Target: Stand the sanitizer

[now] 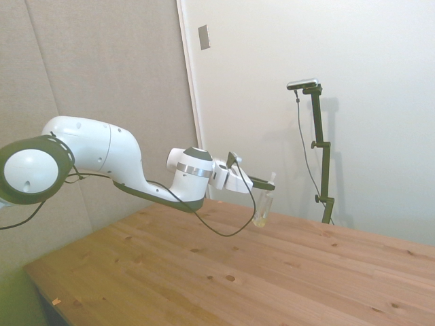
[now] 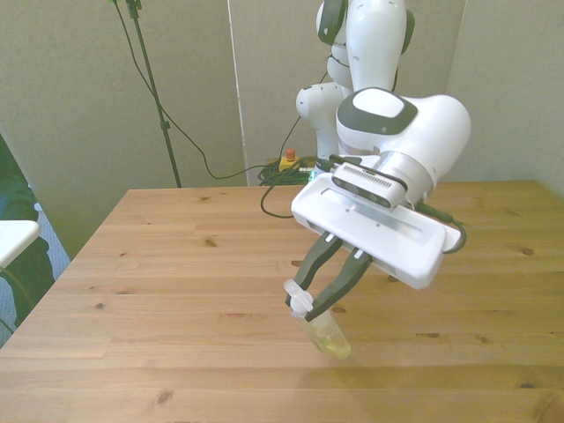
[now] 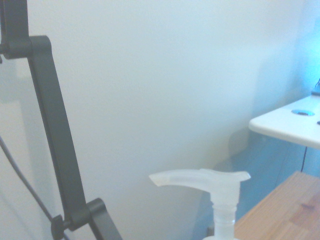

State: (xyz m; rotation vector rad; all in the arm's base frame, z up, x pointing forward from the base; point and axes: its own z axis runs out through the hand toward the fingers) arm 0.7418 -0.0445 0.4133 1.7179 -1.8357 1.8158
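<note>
Arm: stretched out low over the wooden table [image 1: 204,272], wrist nearly level, reaching in from the side view's left.
Gripper: the gripper [image 2: 310,303] has its dark fingers [image 2: 337,280] pinched on the neck of the sanitizer [image 2: 322,332], just under the white pump top [image 2: 298,299].
Jaws: closed on the bottle's upper end, clamping it from both sides.
Sanitizer, side view: the bottle [image 1: 262,208] hangs close to upright below the fingertips, pale yellowish liquid pooled at its base, base at or just above the wood; contact is too close to call.
Sanitizer, front view: it leans a little, pump toward the front view's left, base toward the front view's right, over the near half of the table.
Wrist view: pump top [image 3: 202,180] in close-up, spout level, wall behind it.
</note>
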